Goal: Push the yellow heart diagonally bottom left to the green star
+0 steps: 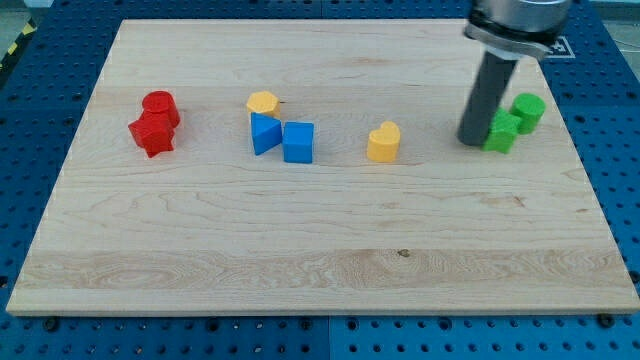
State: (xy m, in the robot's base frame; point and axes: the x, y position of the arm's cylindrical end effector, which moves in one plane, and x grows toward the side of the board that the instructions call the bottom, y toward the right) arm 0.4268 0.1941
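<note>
Your tip: my tip [470, 141], a bare dark rod gripping nothing, touches the green star-shaped block [501, 133].
Your target: the yellow heart-shaped block [383, 143] sits apart, toward the view's left.

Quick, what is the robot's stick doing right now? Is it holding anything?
My tip: no gripper, holds nothing; it rests on the wooden board, touching or almost touching the green star block, right of the yellow heart block.

Yellow heart [383, 143] upright near the bench's middle, toward the top edge, green star [502, 132] well to its right near the right edge, top-right quarter
</note>
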